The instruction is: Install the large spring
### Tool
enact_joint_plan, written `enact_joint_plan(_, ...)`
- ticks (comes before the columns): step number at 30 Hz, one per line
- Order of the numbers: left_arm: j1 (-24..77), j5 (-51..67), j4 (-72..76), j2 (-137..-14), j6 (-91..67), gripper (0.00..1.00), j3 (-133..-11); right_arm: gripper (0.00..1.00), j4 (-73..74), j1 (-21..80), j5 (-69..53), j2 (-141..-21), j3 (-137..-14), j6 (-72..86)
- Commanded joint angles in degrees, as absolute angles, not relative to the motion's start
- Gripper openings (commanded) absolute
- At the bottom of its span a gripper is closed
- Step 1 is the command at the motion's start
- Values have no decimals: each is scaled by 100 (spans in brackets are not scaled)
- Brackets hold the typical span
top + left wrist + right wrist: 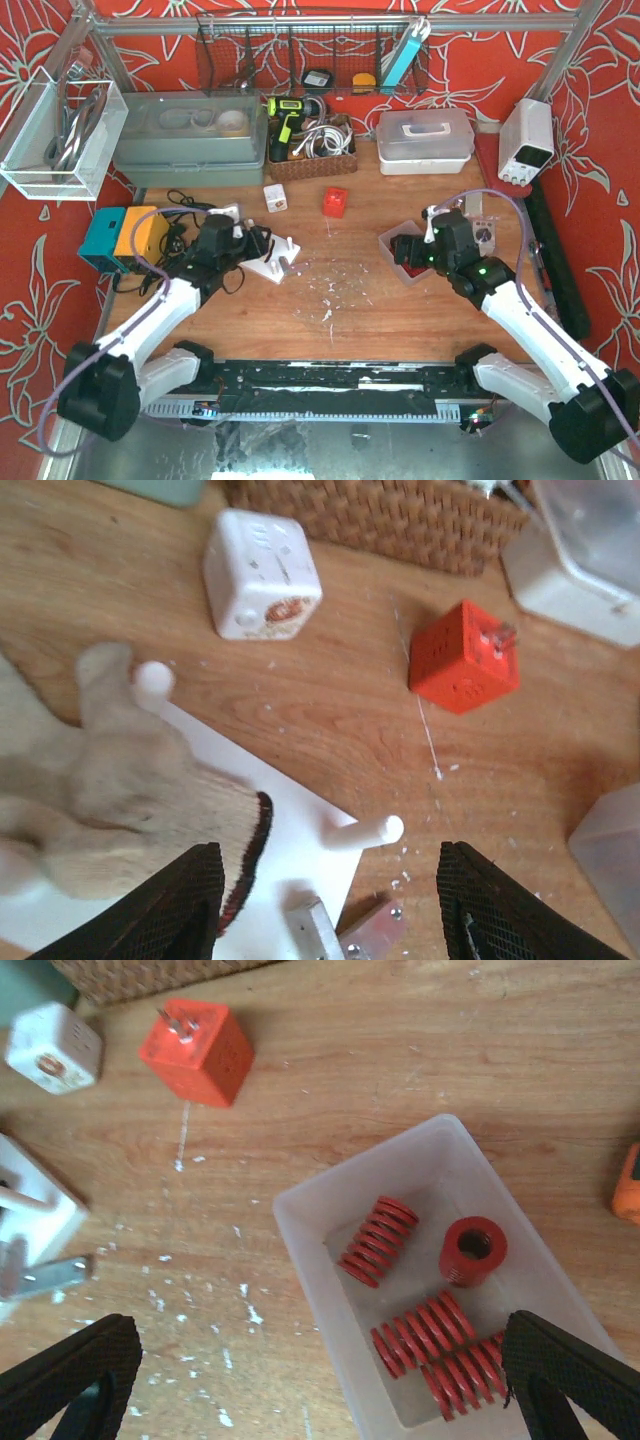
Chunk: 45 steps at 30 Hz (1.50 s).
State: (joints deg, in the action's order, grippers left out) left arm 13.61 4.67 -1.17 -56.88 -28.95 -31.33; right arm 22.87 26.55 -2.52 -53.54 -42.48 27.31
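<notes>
A clear tray [300,1220] holds several red springs: three lying down and one standing on end. My right gripper [320,1390] is open wide and empty, hovering over the tray's near left corner; it also shows in the top view [408,250]. A white base plate [300,850] carries at least three white pegs. A knitted glove [120,790] lies over the plate's left part. My left gripper [330,900] is open and empty well above the plate [278,262].
A red cube [465,658] and a white cube [262,575] sit on the wooden table behind the plate. A metal bracket [370,935] lies at the plate's edge. A wicker basket [312,150], a grey bin [190,140] and a clear box [425,140] line the back.
</notes>
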Motion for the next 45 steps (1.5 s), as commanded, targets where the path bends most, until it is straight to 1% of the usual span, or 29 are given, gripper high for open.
enact_joint_plan(1,1941,-451,-450,-6402,-2413,59,-3581,99,2544,3191,1144,-5492,-4340,2426)
enact_joint_plan(5,2190,-846,-708,-7074,-2144,55,-3978,99,2469,3558,1817,-5720,-4346,2505)
enact_joint_plan(8,2205,-934,-756,-7375,-2080,52,-4104,99,2369,3703,2074,-5873,-4310,2623)
enact_joint_plan(10,2213,-971,-764,-7507,-2045,51,-4130,99,2201,3738,2014,-5893,-4194,2545)
enact_joint_plan(13,2227,-987,-719,-7688,-2037,50,-4140,99,1626,3744,1582,-5686,-3802,2412)
enact_joint_plan(16,2266,-860,-603,-7971,-1983,50,-4210,99,1239,3745,1630,-5424,-3459,2478)
enact_joint_plan(20,2285,-846,-597,-8389,-1934,51,-4328,99,1229,3744,1989,-5260,-3341,2531)
enact_joint_plan(25,2285,-1008,-701,-8784,-1905,52,-4491,99,1088,3745,1906,-5321,-3284,2529)
enact_joint_plan(29,2294,-1238,-738,-8938,-1896,51,-4539,99,1126,3753,1933,-5458,-3338,2516)
enact_joint_plan(34,2303,-1258,-613,-9141,-1859,48,-4509,99,1094,3760,1980,-5509,-3318,2497)
enact_joint_plan(37,2311,-1293,-617,-9290,-1829,44,-4529,99,1038,3762,2004,-5519,-3289,2483)
enact_joint_plan(40,2335,-1336,-648,-9351,-1799,36,-4574,99,1025,3770,2018,-5567,-3293,2479)
enact_joint_plan(45,2402,-1282,-668,-9257,-1772,14,-4626,99,1021,3789,2034,-5625,-3313,2465)
